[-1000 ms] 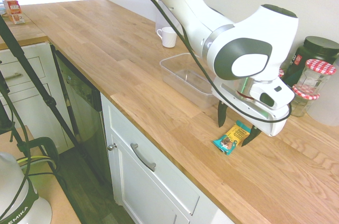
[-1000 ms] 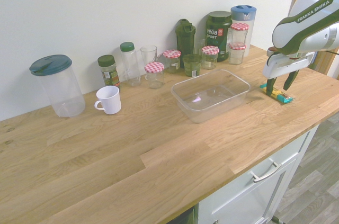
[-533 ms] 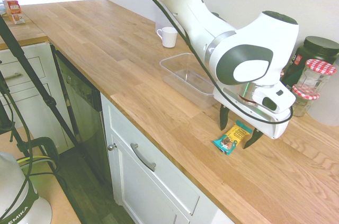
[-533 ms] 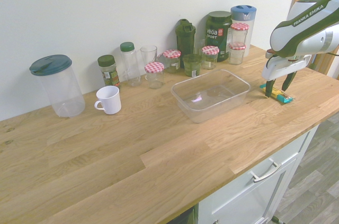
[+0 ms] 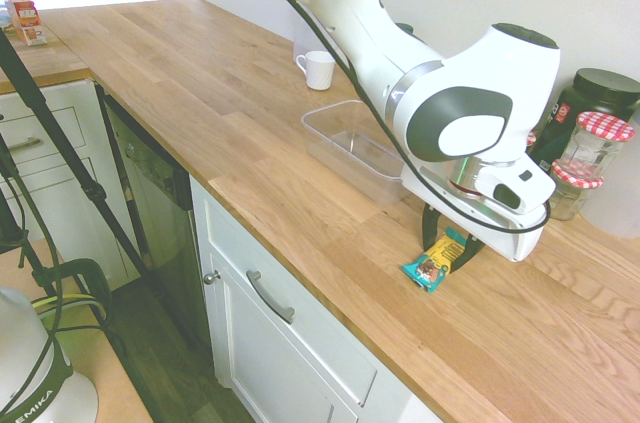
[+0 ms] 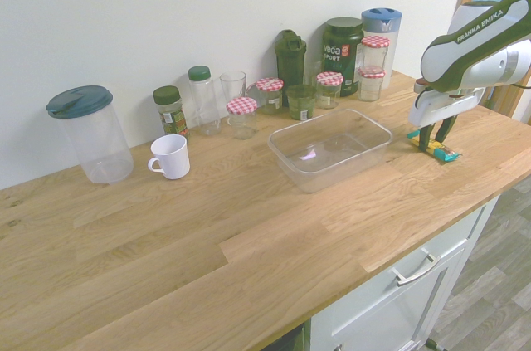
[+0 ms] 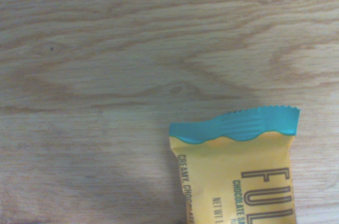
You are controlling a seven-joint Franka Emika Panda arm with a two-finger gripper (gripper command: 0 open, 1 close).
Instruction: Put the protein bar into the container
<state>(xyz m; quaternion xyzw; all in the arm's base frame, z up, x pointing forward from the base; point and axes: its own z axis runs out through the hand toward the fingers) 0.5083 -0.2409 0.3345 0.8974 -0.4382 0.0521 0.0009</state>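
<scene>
Between jaws, snack bar [image 5: 437, 259] lying flat on wooden counter [image 5: 200, 103], so arm can pinch it from above. Gripper [image 5: 452, 243] pointing straight down, jaws partly narrowed, sitting close on both sides of bar; firm hold not showing yet. Clear tub [image 6: 330, 148] waiting nearby, off to one side of jaws.

Teal-yellow protein bar [image 5: 436, 260] flat beside clear container [image 5: 352, 150]
</scene>
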